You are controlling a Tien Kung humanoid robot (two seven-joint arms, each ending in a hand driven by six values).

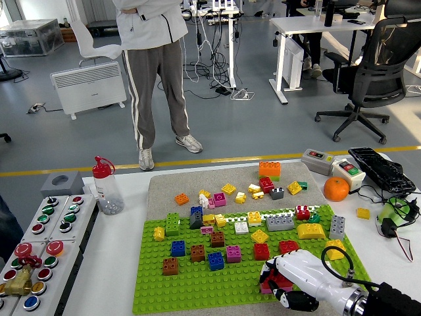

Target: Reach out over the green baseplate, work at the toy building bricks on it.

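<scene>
Seemingly mid-task, the right hand (286, 284) lay at the near right corner of the green baseplate (197, 283) on the worktop (112, 276), its white fingers (289, 299) curled over a red and pink brick (275, 282); a firm grip could not be confirmed. Single bricks stood pressed onto the plate, among them a blue brick (216, 261) and a brown brick (170, 266). Loose bricks, including an orange brick (269, 169), waited on the grey mat (164, 187) beyond. Much building apparently remained.
</scene>
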